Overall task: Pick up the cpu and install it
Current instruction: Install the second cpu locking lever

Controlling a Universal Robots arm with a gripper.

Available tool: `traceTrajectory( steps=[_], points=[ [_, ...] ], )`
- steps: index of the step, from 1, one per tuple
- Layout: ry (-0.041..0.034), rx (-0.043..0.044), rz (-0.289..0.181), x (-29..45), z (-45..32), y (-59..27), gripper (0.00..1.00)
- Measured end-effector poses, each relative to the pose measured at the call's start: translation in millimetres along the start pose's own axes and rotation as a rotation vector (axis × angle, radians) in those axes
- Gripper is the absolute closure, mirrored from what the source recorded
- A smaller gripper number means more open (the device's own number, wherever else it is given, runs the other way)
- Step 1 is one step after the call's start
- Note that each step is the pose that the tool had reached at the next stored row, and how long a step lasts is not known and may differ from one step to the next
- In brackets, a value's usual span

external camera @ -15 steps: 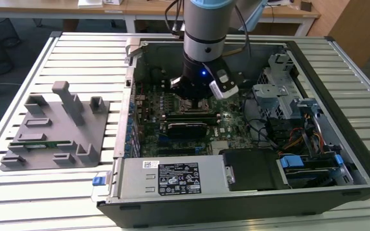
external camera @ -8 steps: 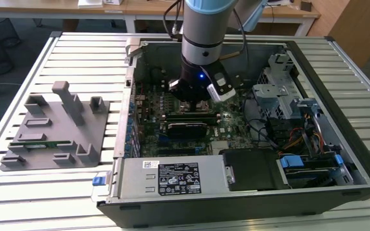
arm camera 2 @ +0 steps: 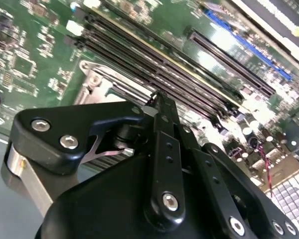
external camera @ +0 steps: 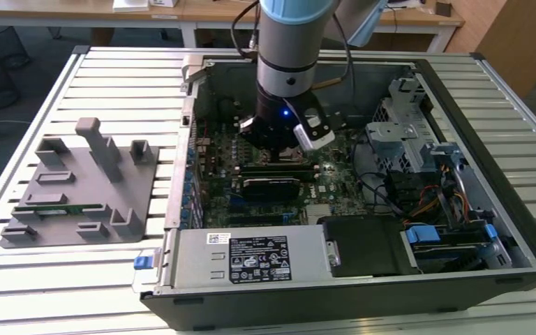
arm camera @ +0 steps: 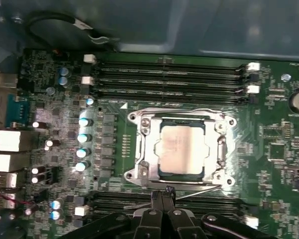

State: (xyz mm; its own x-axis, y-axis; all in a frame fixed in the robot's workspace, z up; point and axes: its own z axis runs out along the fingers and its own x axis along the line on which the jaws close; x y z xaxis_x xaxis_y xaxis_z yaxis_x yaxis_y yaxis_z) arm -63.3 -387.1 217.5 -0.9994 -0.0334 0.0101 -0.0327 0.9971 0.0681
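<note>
On the exterior view's left you have the grey fixture block [external camera: 77, 188] lying on the slatted worktop [external camera: 26, 279], with a thin green memory stick [external camera: 58, 207] resting in one of its slots. Move across and you reach the open computer case [external camera: 361, 209], the arm reaching down into it over the green motherboard [external camera: 329, 199].

In the first wrist view the cpu [arm camera: 182, 152] already sits inside the socket frame [arm camera: 182, 149], silvery top up and lying flat as far as you can judge. The claw [arm camera: 162, 191] hangs just beside the frame's edge with its tips drawn together and nothing between them. The second wrist view shows the same pinched tips [arm camera 2: 158, 99] just beside the memory slots [arm camera 2: 154, 69].

Judge the chip as light, stiff and thin, with a smooth metal lid that offers little friction. It is likely fragile on its underside, and so is the socket beneath it, so any hold belongs on two opposite edges of the pale rim, kept level and never pressed down hard.
</note>
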Motion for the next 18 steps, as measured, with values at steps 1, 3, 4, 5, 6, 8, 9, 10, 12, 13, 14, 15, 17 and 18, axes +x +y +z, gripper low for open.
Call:
traceTrajectory(
  steps=[1,3,4,5,6,8,9,10,12,13,14,15,17,18],
  points=[
    [0.0000,-0.0001,0.000,1.6,0.2,-0.2,0.89],
    [-0.0001,-0.0002,0.000,2.9,1.0,-0.4,0.89],
    [0.0002,-0.0004,0.000,3.1,1.7,-0.6,0.89],
    [0.0016,-0.0006,0.000,3.2,2.7,-0.7,0.89],
    [0.0033,-0.0014,0.000,3.1,4.0,-0.8,0.89],
    [0.0050,-0.0041,0.000,3.2,6.7,-1.0,0.89],
    [0.0056,-0.0060,0.000,3.2,7.6,-1.1,0.89],
    [0.0058,-0.0114,0.000,3.2,8.2,-1.3,0.89],
    [0.0049,-0.0345,0.000,3.1,8.9,-1.7,0.89],
    [0.0048,-0.0391,0.000,3.2,8.9,-2.6,0.89],
    [0.0046,-0.0411,0.000,3.2,9.1,-4.0,0.89],
    [0.0046,-0.0416,0.000,3.3,9.2,-5.4,0.89],
    [0.0047,-0.0414,0.000,3.7,9.1,-8.7,0.89],
    [0.0047,-0.0414,0.000,4.0,9.1,-10.6,0.89]
  ],
)
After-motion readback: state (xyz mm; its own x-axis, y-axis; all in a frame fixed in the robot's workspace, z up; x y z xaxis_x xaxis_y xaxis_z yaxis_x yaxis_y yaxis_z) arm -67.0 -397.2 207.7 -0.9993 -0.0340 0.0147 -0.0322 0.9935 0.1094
